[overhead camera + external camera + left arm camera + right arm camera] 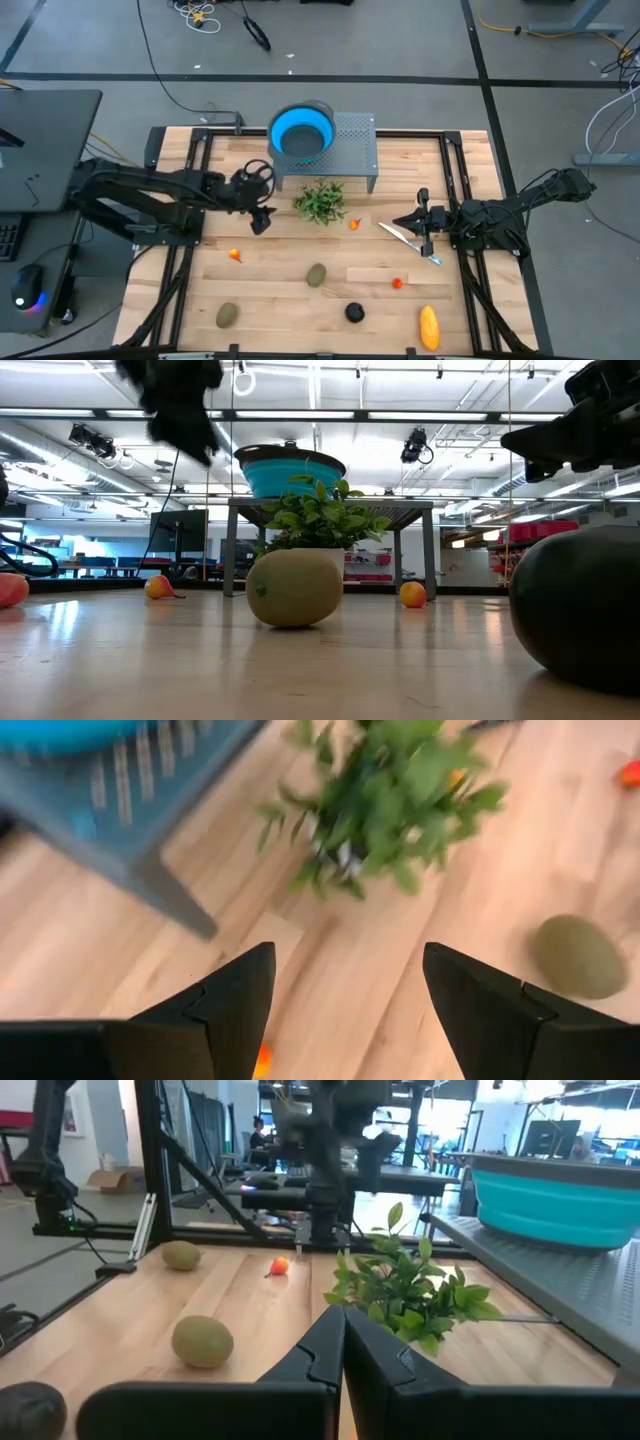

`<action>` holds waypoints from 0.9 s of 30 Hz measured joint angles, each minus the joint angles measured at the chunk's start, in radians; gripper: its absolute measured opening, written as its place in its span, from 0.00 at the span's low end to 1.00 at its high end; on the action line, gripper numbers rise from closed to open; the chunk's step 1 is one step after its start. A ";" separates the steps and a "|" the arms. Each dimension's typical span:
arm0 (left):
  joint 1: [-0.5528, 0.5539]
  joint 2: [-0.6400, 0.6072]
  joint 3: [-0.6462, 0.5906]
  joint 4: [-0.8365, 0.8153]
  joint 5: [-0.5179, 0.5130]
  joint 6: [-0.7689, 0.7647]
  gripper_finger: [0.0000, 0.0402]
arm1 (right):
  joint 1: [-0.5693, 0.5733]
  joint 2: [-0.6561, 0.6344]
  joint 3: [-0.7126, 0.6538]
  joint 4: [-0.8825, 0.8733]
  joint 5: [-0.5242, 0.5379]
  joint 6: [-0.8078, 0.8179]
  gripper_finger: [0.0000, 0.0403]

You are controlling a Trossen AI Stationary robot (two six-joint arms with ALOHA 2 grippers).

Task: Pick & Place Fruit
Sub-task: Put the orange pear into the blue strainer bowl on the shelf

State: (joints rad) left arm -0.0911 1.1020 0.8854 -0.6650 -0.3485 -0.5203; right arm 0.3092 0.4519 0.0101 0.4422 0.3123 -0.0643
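Above the table's left half, the left gripper [262, 205] hovers with its jaws spread and nothing between them, just beside the plant [320, 201] and the leg of the grey stand [350, 150]. Its wrist view looks down past the two fingers [235, 995] onto bare wood, with an orange piece [262, 1060] peeking out under one finger, so the wide opening reads as readiness to drop over a fruit rather than a grip.

The blue bowl [301, 131] sits on top of the stand at the table's far edge, which makes it the likely drop point; no fruit is visible in it from above.

Every fruit lies loose on the wood, well apart from its neighbours: a small orange one [235, 255] nearest the left gripper, another orange one [354, 224] just beside the plant, a green oval [316, 274] mid-table, a second green oval [228, 315] near the front edge, a red bit [397, 283], a black ball [354, 312] and a yellow oblong [429, 327] at the front right.

The right gripper [421, 222] waits on the right side with its fingers pressed together and empty, raised well above the knife [410, 242].
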 joint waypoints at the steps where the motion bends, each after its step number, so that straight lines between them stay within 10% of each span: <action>1: 0.000 -0.015 -0.041 0.024 -0.004 -0.016 0.66 | 0.000 0.002 0.000 0.007 0.008 0.000 0.04; 27: 0.065 -0.004 -0.435 0.301 -0.066 -0.251 0.85 | -0.001 0.014 0.000 0.064 0.106 0.004 0.04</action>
State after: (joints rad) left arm -0.0261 1.0977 0.4508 -0.3642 -0.4147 -0.7710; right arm 0.3080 0.4656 0.0101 0.5065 0.4187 -0.0605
